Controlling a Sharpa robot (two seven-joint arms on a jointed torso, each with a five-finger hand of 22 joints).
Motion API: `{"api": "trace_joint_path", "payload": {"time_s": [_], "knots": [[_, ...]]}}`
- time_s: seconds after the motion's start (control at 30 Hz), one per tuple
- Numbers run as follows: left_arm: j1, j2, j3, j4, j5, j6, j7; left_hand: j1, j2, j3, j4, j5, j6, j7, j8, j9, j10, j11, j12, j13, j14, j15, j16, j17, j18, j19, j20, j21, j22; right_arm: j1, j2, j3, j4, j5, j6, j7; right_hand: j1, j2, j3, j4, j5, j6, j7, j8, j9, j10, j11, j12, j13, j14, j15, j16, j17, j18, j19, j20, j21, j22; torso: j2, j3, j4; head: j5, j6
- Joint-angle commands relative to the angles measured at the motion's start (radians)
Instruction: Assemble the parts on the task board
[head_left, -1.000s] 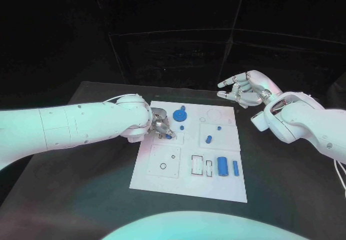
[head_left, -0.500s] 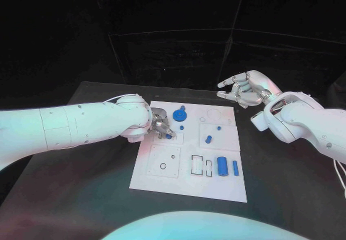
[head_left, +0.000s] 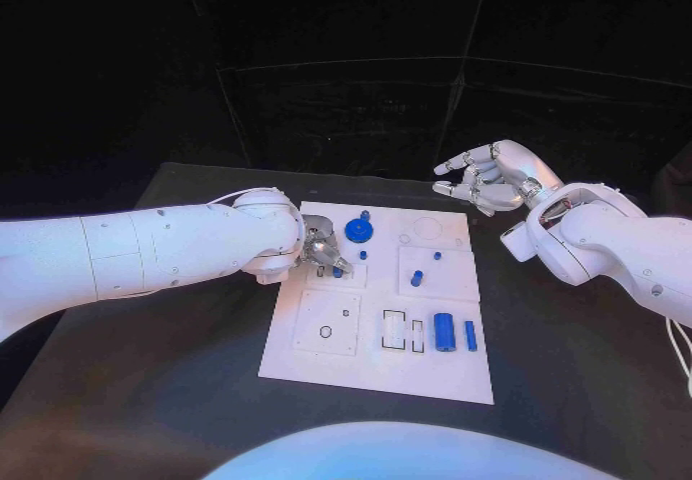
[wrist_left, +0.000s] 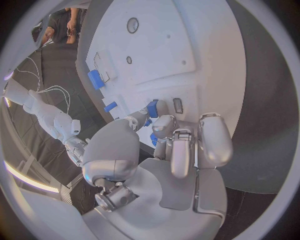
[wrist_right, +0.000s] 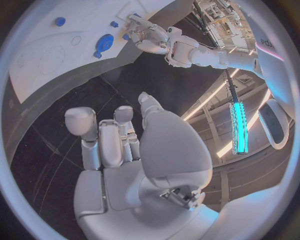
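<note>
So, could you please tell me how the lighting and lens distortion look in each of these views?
Head view: the task board is evenly lit against a dark room, with no glare. Left wrist view: fisheye bends the board's straight edges, and the left hand looms large. Right wrist view: bright ceiling strip lights flare beside the right hand, and the board curves at the rim.

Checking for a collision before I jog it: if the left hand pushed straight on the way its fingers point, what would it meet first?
Probably the small blue part at the left hand's fingertips, then the task board beneath it. Whether the fingers already touch it is unclear.
</note>
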Motion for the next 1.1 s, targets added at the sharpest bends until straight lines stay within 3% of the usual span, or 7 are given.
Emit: {"api": "trace_joint_path", "payload": {"time_s": [0.03, 0.53, 0.63, 0.73, 0.87, 0.97, 1.1], "knots": [[0.0, 0.001, -0.001, -0.001, -0.002, 0.005, -0.003, -0.011, -0.001, -0.013, 0.004, -0.002, 0.007, 0.0, 0.004, 0.001, 0.005, 0.001, 0.005, 0.001, 0.106, -0.007, 0.003, 0.263, -0.019, 0.006, -0.001, 0.005, 0.002, 0.002, 0.001, 0.001, 0.001, 0.003, 0.006, 0.005, -0.011, -0.001, -0.006, 0.002, 0.005, 0.0, -0.003, 0.006, -0.002, -0.008, 0.0, -0.004, -0.001, 0.033, -0.007, -0.004, 0.0, 0.006, -0.005, -0.003, -0.006, -0.002, 0.0, -0.0001, 0.0003, 0.0, -0.001], [0.019, -0.031, 0.009, 0.031, -0.005, -0.015, -0.005, -0.054, -0.049, -0.226, 0.08, -0.006, -0.006, -0.001, 0.002, 0.004, -0.014, 0.0, -0.014, -0.029, 0.106, -0.01, 0.003, 0.263, -0.014, -0.003, -0.005, -0.016, -0.019, 0.002, 0.007, 0.001, -0.008, 0.003, 0.006, 0.004, -0.019, -0.001, -0.011, 0.007, 0.006, -0.002, -0.003, 0.007, -0.002, -0.005, 0.0, 0.002, 0.003, 0.034, -0.007, -0.001, 0.004, 0.005, -0.003, -0.003, -0.005, 0.002, 0.0, -0.0005, -0.0004, 0.004, -0.003], [0.024, -0.038, 0.027, 0.038, -0.005, -0.018, -0.005, -0.036, -0.042, -0.255, 0.091, -0.007, -0.014, 0.001, -0.003, 0.003, -0.018, 0.001, -0.017, -0.035, 0.106, -0.009, 0.003, 0.263, -0.013, -0.005, -0.005, -0.021, -0.023, 0.002, 0.007, 0.001, -0.009, 0.003, 0.006, 0.004, -0.021, -0.001, -0.012, 0.008, 0.006, -0.002, -0.003, 0.007, -0.002, -0.005, 0.0, 0.002, 0.003, 0.034, -0.007, -0.001, 0.004, 0.005, -0.003, -0.003, -0.005, 0.002, 0.0, -0.0004, -0.0007, 0.002, -0.002], [0.027, -0.046, 0.062, 0.045, 0.002, -0.021, -0.001, -0.004, -0.036, -0.284, 0.094, -0.006, -0.031, 0.008, -0.015, -0.001, -0.032, 0.006, -0.029, -0.053, 0.106, -0.006, 0.003, 0.263, -0.011, -0.01, -0.003, -0.034, -0.038, 0.002, 0.009, 0.001, -0.012, 0.003, 0.004, 0.005, -0.021, -0.001, -0.012, 0.008, 0.006, -0.002, -0.003, 0.007, -0.002, -0.005, 0.0, 0.002, 0.003, 0.034, -0.007, -0.001, 0.004, 0.005, -0.003, -0.003, -0.005, 0.002, 0.0, -0.0008, -0.0006, 0.0, 0.001], [0.033, -0.056, 0.111, 0.047, 0.071, -0.012, 0.032, 0.059, -0.043, -0.334, 0.095, -0.005, -0.123, 0.046, -0.075, -0.031, -0.148, 0.038, -0.138, -0.206, 0.101, 0.019, -0.006, 0.246, -0.005, -0.027, 0.012, -0.07, -0.079, 0.001, 0.017, 0.0, -0.024, 0.003, 0.004, 0.008, -0.021, -0.001, -0.012, 0.008, 0.006, -0.002, -0.003, 0.007, -0.002, -0.005, 0.0, 0.002, 0.003, 0.034, -0.007, -0.001, 0.004, 0.005, -0.003, -0.003, -0.005, 0.002, -0.001, -0.0002, 0.0003, 0.004, 0.004], [0.043, -0.059, 0.128, 0.03, 0.095, 0.01, 0.044, 0.094, -0.04, -0.369, 0.105, -0.006, -0.148, 0.064, -0.094, -0.047, -0.179, 0.054, -0.148, -0.23, 0.101, 0.034, -0.008, 0.243, -0.004, -0.03, 0.026, -0.079, -0.088, 0.001, 0.022, 0.0, -0.029, 0.003, 0.004, 0.009, -0.021, -0.001, -0.012, 0.008, 0.006, -0.002, -0.003, 0.007, -0.002, -0.005, 0.0, 0.002, 0.003, 0.034, -0.007, -0.001, 0.004, 0.005, -0.003, -0.003, -0.005, 0.002, 0.0, 0.0003, 0.0014, 0.004, 0.005], [0.057, -0.044, 0.138, -0.029, 0.108, 0.068, 0.043, 0.118, -0.025, -0.389, 0.115, -0.006, -0.143, 0.066, -0.096, -0.054, -0.179, 0.058, -0.138, -0.224, 0.1, 0.037, -0.008, 0.242, -0.002, -0.03, 0.032, -0.081, -0.089, 0.001, 0.025, 0.0, -0.033, 0.003, 0.005, 0.009, -0.022, 0.0, -0.013, 0.009, 0.006, -0.002, -0.003, 0.007, -0.002, -0.004, 0.0, 0.003, 0.003, 0.034, -0.007, -0.001, 0.004, 0.005, -0.002, -0.003, -0.005, 0.002, -0.001, -0.001, 0.0026, 0.003, 0.006]]}}
